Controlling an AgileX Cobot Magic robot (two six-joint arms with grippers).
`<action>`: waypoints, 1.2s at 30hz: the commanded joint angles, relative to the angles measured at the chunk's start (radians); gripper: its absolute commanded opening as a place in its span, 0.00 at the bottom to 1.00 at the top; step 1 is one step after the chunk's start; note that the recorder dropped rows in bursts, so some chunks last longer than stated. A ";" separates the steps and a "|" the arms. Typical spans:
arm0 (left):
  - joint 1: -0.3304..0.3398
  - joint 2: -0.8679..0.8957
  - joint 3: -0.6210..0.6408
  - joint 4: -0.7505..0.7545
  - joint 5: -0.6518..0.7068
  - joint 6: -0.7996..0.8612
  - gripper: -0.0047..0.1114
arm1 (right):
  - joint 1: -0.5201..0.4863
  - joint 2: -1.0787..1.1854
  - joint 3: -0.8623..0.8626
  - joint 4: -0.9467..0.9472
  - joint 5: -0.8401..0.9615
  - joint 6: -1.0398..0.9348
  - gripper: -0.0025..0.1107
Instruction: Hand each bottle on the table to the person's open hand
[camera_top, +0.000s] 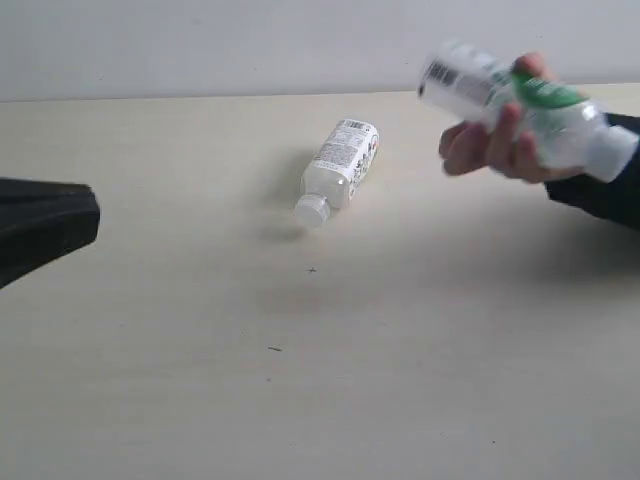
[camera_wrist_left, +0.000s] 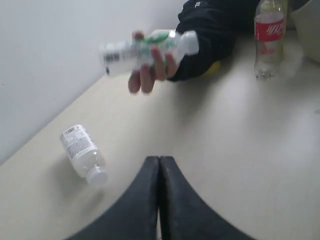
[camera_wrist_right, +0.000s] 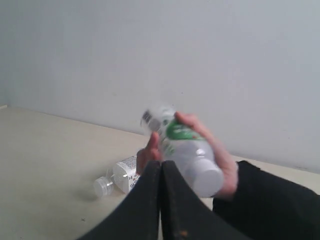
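A whitish bottle (camera_top: 340, 165) with a white label lies on its side on the cream table (camera_top: 300, 380), its cap toward the front. The person's hand (camera_top: 490, 145), on a black sleeve, is closed around a second whitish bottle with a green label (camera_top: 520, 100) and holds it above the table at the right. My left gripper (camera_top: 92, 212) is shut and empty at the left edge, well away from the lying bottle (camera_wrist_left: 82, 154). My right gripper (camera_wrist_right: 161, 163) is shut and empty some way back from the held bottle (camera_wrist_right: 187, 150). A clear Coca-Cola bottle (camera_wrist_left: 269, 35) stands beyond the sleeve.
A bit of yellow (camera_wrist_left: 215, 67) shows behind the black sleeve (camera_wrist_left: 210, 30); I cannot tell what it is. A pale rounded object (camera_wrist_left: 307, 25) sits beside the Coca-Cola bottle. A grey wall (camera_top: 200, 40) runs along the table's far edge.
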 joint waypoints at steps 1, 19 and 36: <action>0.001 -0.067 0.084 -0.018 0.019 0.024 0.04 | 0.004 -0.004 0.004 0.001 -0.013 0.000 0.02; 0.007 -0.097 0.218 0.231 -0.072 -0.232 0.04 | 0.004 -0.004 0.004 0.011 -0.013 0.000 0.02; 0.007 -0.097 0.218 0.231 -0.072 -0.232 0.04 | 0.004 -0.004 0.004 0.011 -0.013 0.000 0.02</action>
